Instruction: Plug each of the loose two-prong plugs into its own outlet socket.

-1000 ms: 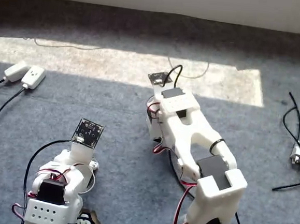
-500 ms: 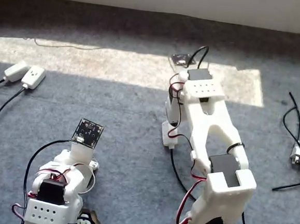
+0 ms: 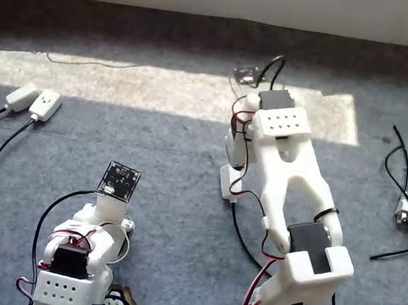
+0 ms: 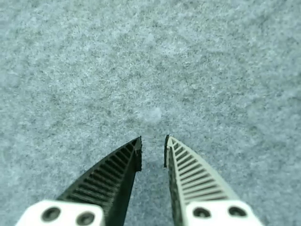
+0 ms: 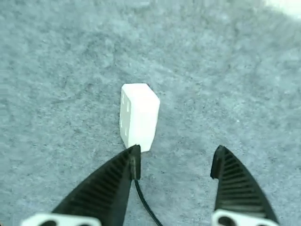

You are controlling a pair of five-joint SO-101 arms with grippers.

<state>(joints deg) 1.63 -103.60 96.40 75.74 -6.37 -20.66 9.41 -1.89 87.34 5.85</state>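
Two pairs stand empty: the right jaws half open just above the white outlet socket (image 5: 138, 115) on the grey surface (image 5: 56, 56), the left jaws barely parted; the right pair has risen and is moving off to the right, away from the socket.

The right arm (image 3: 288, 166) has swung rightward and stretched out, carrying its tool (image 5: 177, 150) forward.

High cam: fixed, above and behind arms, tilted down over grey carpeted surface (image 3: 150, 205); far, wide.
Left wrist cam: sights along left pincer (image 4: 153, 143), facing down, very near surface.
Right wrist cam: sights past right pincer (image 5: 176, 162), facing down, near.
Overlap, right wrist and high: white outlet block (image 5: 138, 115), same block (image 3: 227, 184) under right arm (image 3: 288, 166).
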